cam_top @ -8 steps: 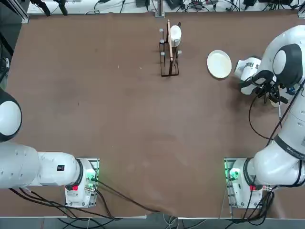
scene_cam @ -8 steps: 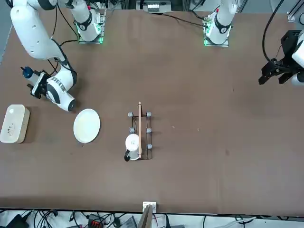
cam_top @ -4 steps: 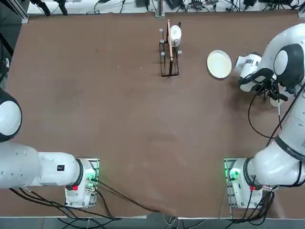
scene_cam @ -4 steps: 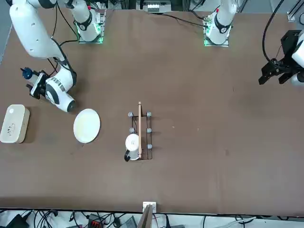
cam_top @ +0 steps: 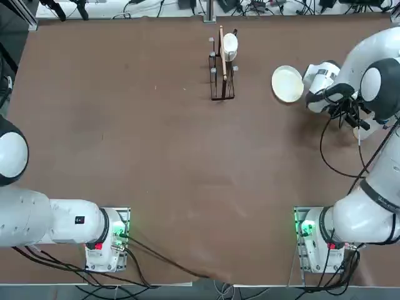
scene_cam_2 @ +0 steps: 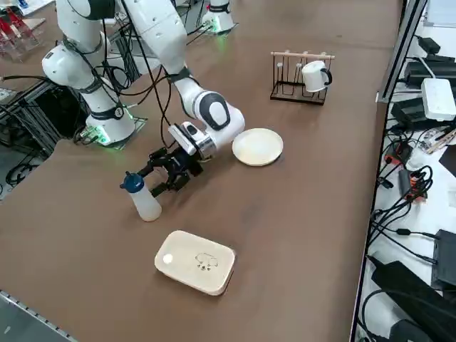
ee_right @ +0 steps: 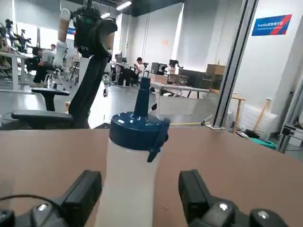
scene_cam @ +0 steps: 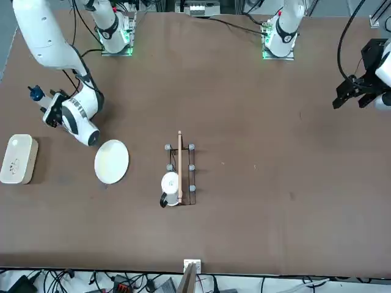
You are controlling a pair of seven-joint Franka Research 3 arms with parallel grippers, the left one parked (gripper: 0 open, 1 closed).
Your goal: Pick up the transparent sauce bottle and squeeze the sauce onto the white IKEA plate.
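The transparent sauce bottle [scene_cam_2: 144, 199] stands upright on the brown table, whitish with a dark blue nozzle cap. In the wrist view the bottle [ee_right: 130, 175] fills the middle, just ahead of the gap between the two black fingers [ee_right: 83, 191]. My right gripper [scene_cam_2: 158, 182] is open, low over the table, its tips close to the bottle and not closed on it. From the front, the bottle's blue cap [scene_cam: 35, 94] shows beside the gripper [scene_cam: 46, 108]. The white IKEA plate [scene_cam_2: 258, 146] lies flat behind the wrist, and is also seen from above [cam_top: 287, 84].
A white rounded box [scene_cam_2: 196, 261] lies near the table edge, close to the bottle. A black wire rack [cam_top: 222, 62] with a white mug and a wooden bar stands at the far middle. The table edge [scene_cam_2: 43, 313] runs near the bottle.
The right arm's wrist has swung a little toward the plate and turned. The gripper stays open at the bottle. Bottle and plate have not moved.
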